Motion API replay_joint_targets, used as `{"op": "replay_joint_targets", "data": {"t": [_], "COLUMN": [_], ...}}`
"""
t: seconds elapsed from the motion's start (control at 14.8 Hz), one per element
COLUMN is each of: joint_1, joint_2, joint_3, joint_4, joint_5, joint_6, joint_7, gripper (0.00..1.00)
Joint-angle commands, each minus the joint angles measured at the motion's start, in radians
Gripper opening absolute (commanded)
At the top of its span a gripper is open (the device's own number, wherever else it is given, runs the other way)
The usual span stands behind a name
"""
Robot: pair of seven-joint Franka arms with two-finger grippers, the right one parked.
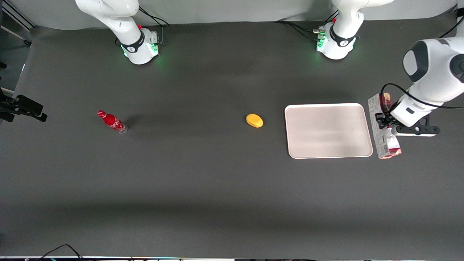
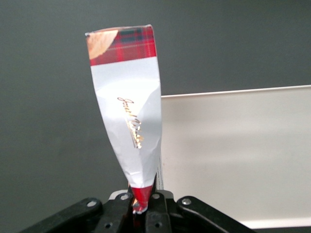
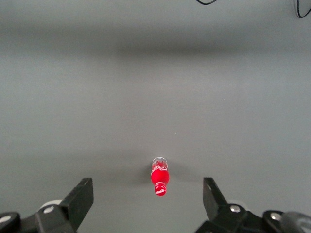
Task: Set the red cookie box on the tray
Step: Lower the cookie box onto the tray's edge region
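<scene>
One light cardboard red cookie box (image 1: 383, 127), crumpling where my gripper (image 2: 142, 204) pinched its middle, sat beside the tray (image 1: 328, 130) at its three o'clock; I judged it fragile.

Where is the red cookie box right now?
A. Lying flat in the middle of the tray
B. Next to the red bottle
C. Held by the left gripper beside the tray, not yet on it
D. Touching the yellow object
C: the left gripper has its jaws closed on the red cookie box, which sits just off the tray edge, toward the working arm's end.
</scene>
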Motion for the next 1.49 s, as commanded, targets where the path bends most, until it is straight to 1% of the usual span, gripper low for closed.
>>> {"op": "replay_joint_targets", "data": {"t": [0.0,0.14,0.27,0.61,1.22,1.29,1.35,1.42], "joint_1": [0.003,0.003,0.003,0.003,0.001,0.001,0.001,0.001], "joint_2": [-0.045,-0.039,-0.022,0.065,0.119,0.122,0.124,0.124], "joint_3": [0.003,0.003,0.003,0.004,0.006,0.006,0.006,0.006], "joint_4": [-0.154,-0.211,-0.279,-0.351,-0.343,-0.340,-0.337,-0.336], "joint_5": [0.006,0.004,0.004,0.004,-0.017,-0.017,-0.017,-0.017], "joint_6": [0.125,0.203,0.330,0.530,0.549,0.549,0.549,0.549], "joint_7": [0.021,0.021,0.019,0.021,0.021,0.021,0.021,0.021], "gripper": [0.00,0.00,0.00,0.00,0.00,0.09,0.31,0.48]}}
